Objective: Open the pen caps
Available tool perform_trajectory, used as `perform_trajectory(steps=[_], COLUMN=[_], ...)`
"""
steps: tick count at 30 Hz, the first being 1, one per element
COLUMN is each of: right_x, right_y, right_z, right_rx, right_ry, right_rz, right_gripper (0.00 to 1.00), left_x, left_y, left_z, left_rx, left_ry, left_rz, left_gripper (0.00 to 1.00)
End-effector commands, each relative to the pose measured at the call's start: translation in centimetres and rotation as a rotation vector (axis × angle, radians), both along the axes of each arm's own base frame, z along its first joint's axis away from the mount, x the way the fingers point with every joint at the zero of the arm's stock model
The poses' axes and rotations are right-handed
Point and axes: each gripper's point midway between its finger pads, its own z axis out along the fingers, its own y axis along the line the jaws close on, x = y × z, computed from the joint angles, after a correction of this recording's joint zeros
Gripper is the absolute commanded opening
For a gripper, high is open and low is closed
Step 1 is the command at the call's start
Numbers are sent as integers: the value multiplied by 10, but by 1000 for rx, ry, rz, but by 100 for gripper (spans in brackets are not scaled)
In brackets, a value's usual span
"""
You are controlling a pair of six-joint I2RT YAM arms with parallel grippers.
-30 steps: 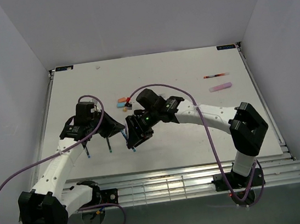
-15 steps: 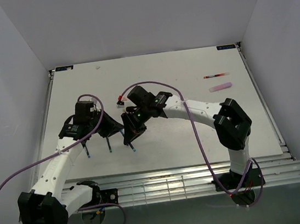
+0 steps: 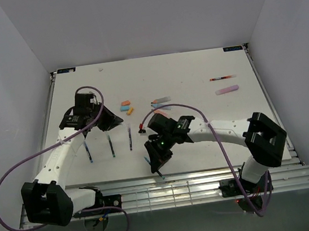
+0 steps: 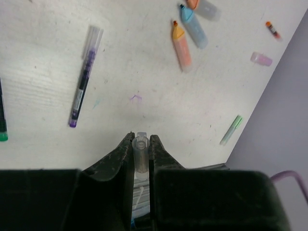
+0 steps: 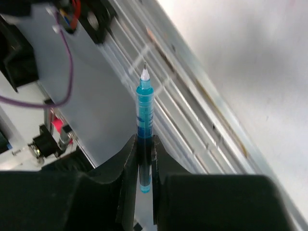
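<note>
Jaws of the left gripper [image 4: 141, 139] pinch a clear pen cap [image 4: 140, 156], its length running out along the fingers, near the purple pen [image 4: 82, 79]. Right gripper [image 5: 144, 140], farther from that pen, clamps the bare-tipped blue pen [image 5: 144, 103], well apart from the cap.

Clear cap [image 4: 140, 160] half-hidden in left pincer [image 4: 141, 139]

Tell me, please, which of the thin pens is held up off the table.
The blue-inked pen, clamped in the right gripper with its tip bare. The other thin pens, like the purple pen, lie flat on the table.
</note>
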Motion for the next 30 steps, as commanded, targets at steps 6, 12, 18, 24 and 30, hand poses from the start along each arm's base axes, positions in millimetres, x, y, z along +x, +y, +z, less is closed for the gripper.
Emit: perform_trajectory(steps=[6,12,18,24,30], right_x=[13,95,172,218,237], right_y=[-30,-64,-89,-100,-101], right_z=[10,-5,-16,-25,-44], right_rx=[-25,-393,-609,-617,-621], right_ry=[-128,-363,-552,-554,-559], right_rz=[-77,-60,-19,-35,16], right_gripper=[8,8,8,8,8], left_x=[25,25,46,82,107], left_y=[8,3,4,2,5], left_z=[10,-14,-32,-50,-72], left_rx=[15,-31,-26,12,6], left_ry=[-71,55,130,136,148], left_rz=[29,95,181,190,201], left_gripper=[0,0,0,0,0])
